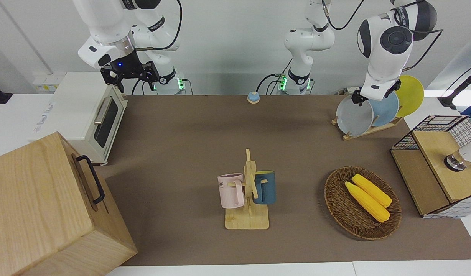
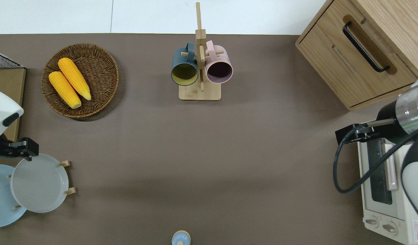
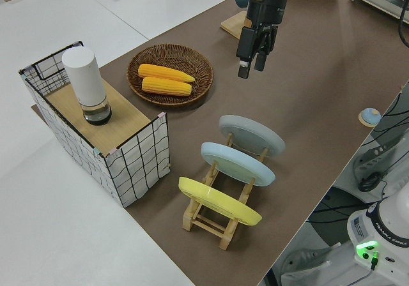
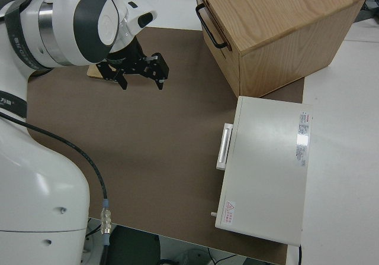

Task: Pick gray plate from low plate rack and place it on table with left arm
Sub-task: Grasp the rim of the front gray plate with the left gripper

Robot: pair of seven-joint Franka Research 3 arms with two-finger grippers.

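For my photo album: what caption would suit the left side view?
Left gripper hangs open above the gray plate, which stands in the rack with a blue plate and a yellow plate.

Both arms: glossy white shells, dark round joint caps, black cables looping off the links. Right arm [image 1: 105, 34] has a silver wrist ring and blue light; bases at upper centre glow green. Grippers black.

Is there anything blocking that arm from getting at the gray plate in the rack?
Nothing visible does. The left gripper hangs just above the gray plate, the endmost of three in the low plate rack, with open air between them.
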